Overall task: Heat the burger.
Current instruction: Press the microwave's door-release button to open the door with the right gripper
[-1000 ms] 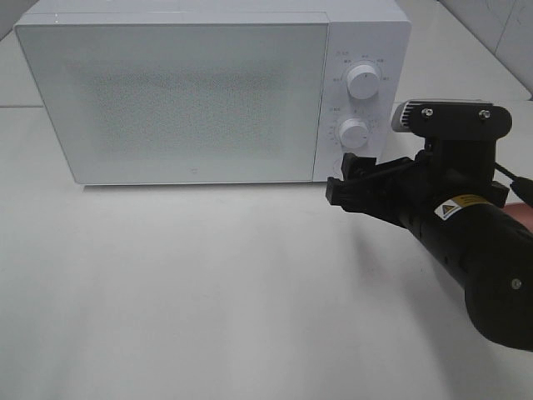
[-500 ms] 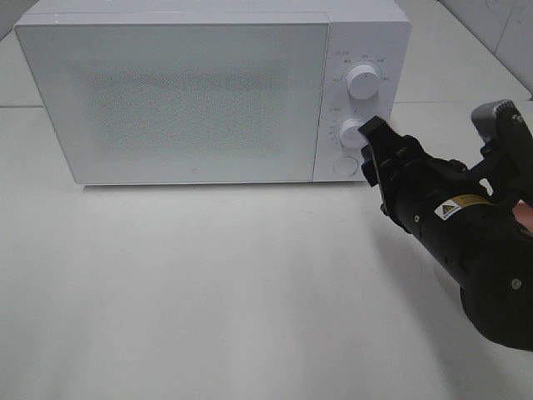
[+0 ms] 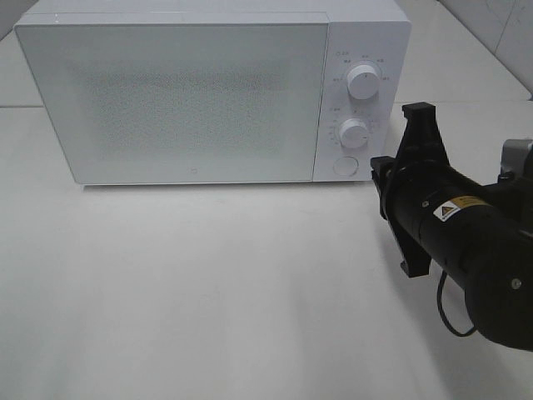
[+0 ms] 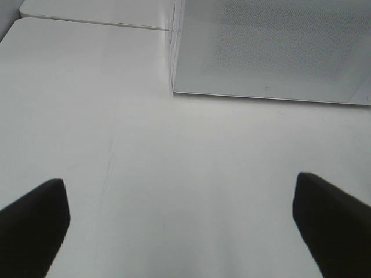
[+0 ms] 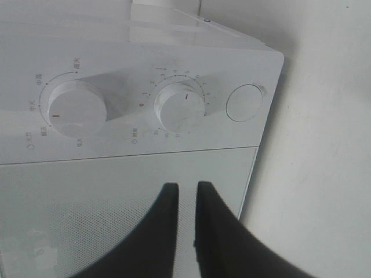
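The burger is out of view in every frame. A white microwave (image 3: pixel 175 92) stands at the back of the table with its door closed. My right gripper (image 3: pixel 376 171) hovers just in front of the control panel, below the lower knob (image 3: pixel 354 133) and beside the round button (image 3: pixel 343 167). In the right wrist view its two dark fingers (image 5: pixel 165 231) stand almost together with nothing between them, pointing at the panel under the timer knob (image 5: pixel 179 107). My left gripper (image 4: pixel 185 220) hangs over bare table left of the microwave (image 4: pixel 278 46), jaws wide apart and empty.
The upper knob (image 3: pixel 363 82) sits above the lower one on the panel. The round button (image 5: pixel 244 102) shows at the panel's corner. White table (image 3: pixel 208 292) stretches in front of the microwave; a cable loops under the right arm (image 3: pixel 454 321).
The right arm has rolled about its axis in place, its fingers staying beside the button. Its jaws have closed from wide apart. The left gripper is unchanged.
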`<state>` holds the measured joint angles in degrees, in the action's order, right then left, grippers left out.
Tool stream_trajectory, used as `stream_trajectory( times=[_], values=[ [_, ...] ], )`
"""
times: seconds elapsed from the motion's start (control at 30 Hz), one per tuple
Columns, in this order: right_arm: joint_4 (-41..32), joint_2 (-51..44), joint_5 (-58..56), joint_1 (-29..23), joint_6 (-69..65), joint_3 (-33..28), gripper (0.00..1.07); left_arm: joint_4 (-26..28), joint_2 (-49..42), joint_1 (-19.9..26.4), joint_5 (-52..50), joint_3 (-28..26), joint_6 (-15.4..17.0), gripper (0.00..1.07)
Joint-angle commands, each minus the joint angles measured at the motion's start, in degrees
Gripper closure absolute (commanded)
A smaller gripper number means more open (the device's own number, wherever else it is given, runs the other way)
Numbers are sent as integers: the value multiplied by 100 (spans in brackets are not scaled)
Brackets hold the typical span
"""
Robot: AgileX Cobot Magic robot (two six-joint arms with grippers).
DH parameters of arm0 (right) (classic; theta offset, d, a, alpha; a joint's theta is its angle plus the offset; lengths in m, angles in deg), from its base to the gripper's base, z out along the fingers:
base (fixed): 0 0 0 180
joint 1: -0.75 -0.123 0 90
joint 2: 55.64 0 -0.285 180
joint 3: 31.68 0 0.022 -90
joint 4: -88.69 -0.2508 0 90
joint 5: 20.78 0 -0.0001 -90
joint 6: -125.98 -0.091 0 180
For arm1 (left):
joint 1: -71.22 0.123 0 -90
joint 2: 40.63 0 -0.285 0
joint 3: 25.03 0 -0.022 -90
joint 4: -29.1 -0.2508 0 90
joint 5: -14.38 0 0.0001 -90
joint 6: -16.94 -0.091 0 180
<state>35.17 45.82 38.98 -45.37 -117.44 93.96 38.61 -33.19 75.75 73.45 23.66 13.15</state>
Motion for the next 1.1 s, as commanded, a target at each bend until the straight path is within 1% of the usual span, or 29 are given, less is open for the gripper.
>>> stream_trajectory(
  times=[0.03, 0.23, 0.27, 0.33, 0.37, 0.4, 0.47, 0.5, 0.57, 0.6, 0.63, 0.83, 0.97, 1.0, 1.07, 1.1],
  values=[
    [29, -23, -63, -6, -103, 52, 107, 17, -97, 11, -11, 11, 23, 6],
    [-6, 34, -57, 23, -172, 52, 107, 17, -97, 11, -11, 11, 23, 6],
    [63, 132, -63, 138, -355, 52, 107, 17, -97, 11, -11, 11, 23, 6],
    [115, 189, -57, 172, -487, 52, 107, 17, -97, 11, -11, 11, 23, 6],
    [269, 327, -52, 298, -768, 63, 107, 17, -97, 11, -11, 11, 23, 6],
    [269, 327, -52, 298, -768, 63, 107, 17, -97, 11, -11, 11, 23, 6],
    [602, 521, -52, 430, -1020, 143, 107, 17, -97, 11, -11, 11, 23, 6],
    [602, 521, -52, 430, -1020, 143, 107, 17, -97, 11, -11, 11, 23, 6],
    [945, 705, -29, 579, -1175, 281, 107, 17, -97, 11, -11, 11, 23, 6],
    [945, 705, -29, 579, -1175, 281, 107, 17, -97, 11, -11, 11, 23, 6],
    [1123, 831, -11, 688, -1266, 390, 107, 17, -97, 11, -11, 11, 23, 6],
    [1427, 1226, -29, 1003, -1392, 688, 107, 17, -97, 11, -11, 11, 23, 6],
    [1570, 1398, -40, 1157, -1524, 785, 107, 17, -97, 11, -11, 11, 23, 6],
    [1765, 1518, -52, 1261, -1627, 877, 107, 17, -97, 11, -11, 11, 23, 6],
    [1851, 1576, -57, 1306, -1650, 917, 107, 17, -97, 11, -11, 11, 23, 6],
    [2005, 1667, -57, 1392, -1656, 1008, 107, 17, -97, 11, -11, 11, 23, 6]
  ],
)
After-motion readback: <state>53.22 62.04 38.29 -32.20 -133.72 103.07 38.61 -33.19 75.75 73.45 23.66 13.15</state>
